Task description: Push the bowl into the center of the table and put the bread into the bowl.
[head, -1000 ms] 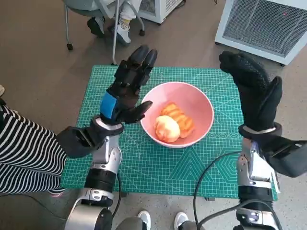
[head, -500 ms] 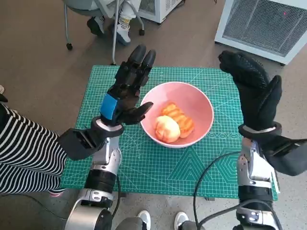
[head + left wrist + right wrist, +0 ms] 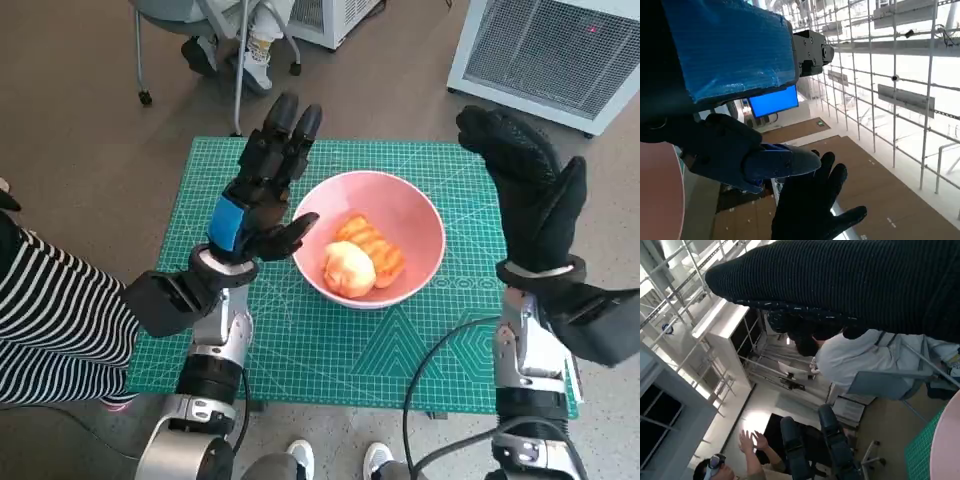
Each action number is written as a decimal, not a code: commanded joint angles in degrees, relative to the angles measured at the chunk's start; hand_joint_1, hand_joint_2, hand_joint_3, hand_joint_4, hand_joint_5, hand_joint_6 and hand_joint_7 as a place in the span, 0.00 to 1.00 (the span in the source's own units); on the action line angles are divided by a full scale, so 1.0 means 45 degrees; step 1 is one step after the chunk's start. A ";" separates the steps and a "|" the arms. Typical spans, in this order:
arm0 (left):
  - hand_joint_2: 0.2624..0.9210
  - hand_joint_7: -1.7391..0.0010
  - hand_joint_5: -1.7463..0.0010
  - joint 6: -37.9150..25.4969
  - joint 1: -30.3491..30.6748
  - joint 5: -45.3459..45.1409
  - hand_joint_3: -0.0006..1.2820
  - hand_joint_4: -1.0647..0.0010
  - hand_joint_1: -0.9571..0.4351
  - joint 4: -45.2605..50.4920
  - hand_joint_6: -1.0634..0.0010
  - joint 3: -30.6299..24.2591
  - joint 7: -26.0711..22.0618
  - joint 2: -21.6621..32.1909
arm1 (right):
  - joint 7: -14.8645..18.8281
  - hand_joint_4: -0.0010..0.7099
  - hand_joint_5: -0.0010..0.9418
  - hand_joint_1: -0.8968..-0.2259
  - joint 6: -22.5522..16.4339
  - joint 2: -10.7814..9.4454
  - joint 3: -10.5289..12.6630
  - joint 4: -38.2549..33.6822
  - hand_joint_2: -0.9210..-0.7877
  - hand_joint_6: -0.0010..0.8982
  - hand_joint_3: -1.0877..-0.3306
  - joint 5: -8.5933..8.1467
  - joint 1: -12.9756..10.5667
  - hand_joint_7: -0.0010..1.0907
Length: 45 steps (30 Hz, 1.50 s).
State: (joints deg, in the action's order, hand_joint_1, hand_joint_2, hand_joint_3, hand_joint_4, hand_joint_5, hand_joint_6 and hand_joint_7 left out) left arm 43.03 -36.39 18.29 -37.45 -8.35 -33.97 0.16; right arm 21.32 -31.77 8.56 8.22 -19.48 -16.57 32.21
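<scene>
A: Fingers first. Left hand [image 3: 262, 195]: black fingers stretched out and apart, raised beside the bowl [image 3: 420, 215], holding nothing. Thumb juts toward the rim and, from above, seems to overlap it; touching or just over it, can't tell.

B: Right hand [image 3: 532, 190]?

A: Knitted glove, upright, fingers curved over toward the bowl, thumb off to one side, nothing in it. It stands off the bowl's other side, apart from it.

B: And the goods?

A: Bread [image 3: 362, 256] sits inside the bowl, two pieces touching: one round and pale, one orange-brown with a ridged crust. Bowl sits about mid-table on the mat [image 3: 330, 345]. By my reading both steps look done.

B: So what could spoil it?

A: That left thumb. Any sideways swing of the arm could catch the rim and shove or tip the bowl (smooth pink, hard-looking, probably plastic, so it should slide easily on the mat). The bread lies loose; a tilt could roll the round piece out.

B: Surfaces?

A: Mat is green, flat, printed with a grid. Left hand is hard and glossy, blue tape across its back; glove is soft ribbed knit. A person in stripes [image 3: 50, 320] is close to the left arm.
</scene>
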 commanded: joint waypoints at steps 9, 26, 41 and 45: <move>0.99 0.98 1.00 0.0262 0.0220 -0.0218 0.34 1.00 0.32 0.0033 0.99 0.0076 0.0393 0.0017 | -0.0266 0.25 0.00 0.33 0.0079 -0.0116 -0.0274 0.0249 0.00 0.13 0.54 0.0611 -0.0361 0.37; 0.97 0.98 1.00 0.0648 0.0353 -0.0170 0.35 1.00 0.35 0.0018 1.00 0.0049 0.0584 0.0122 | -0.0054 0.25 0.00 0.37 -0.0805 -0.0026 -0.0258 -0.0927 0.00 0.12 0.49 0.0761 0.0009 0.37; 0.92 0.96 1.00 0.0641 0.0485 -0.0171 0.38 1.00 0.37 0.0099 0.99 0.0072 0.0660 0.0095 | 0.0309 0.25 0.00 0.37 -0.0921 -0.0131 -0.0235 -0.1337 0.00 0.12 0.48 0.0360 0.0075 0.38; 0.91 0.96 1.00 0.0604 0.0546 -0.0185 0.38 1.00 0.37 0.0147 1.00 0.0082 0.0674 0.0132 | 0.0435 0.25 0.00 0.37 -0.0926 -0.0177 -0.0236 -0.1419 0.00 0.12 0.48 0.0247 0.0088 0.38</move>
State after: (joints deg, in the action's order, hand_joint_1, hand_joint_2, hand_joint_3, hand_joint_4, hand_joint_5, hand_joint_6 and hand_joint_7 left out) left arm 45.57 -34.72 17.84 -37.43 -8.08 -31.30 0.25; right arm 22.44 -36.35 8.18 7.01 -24.81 -14.67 32.90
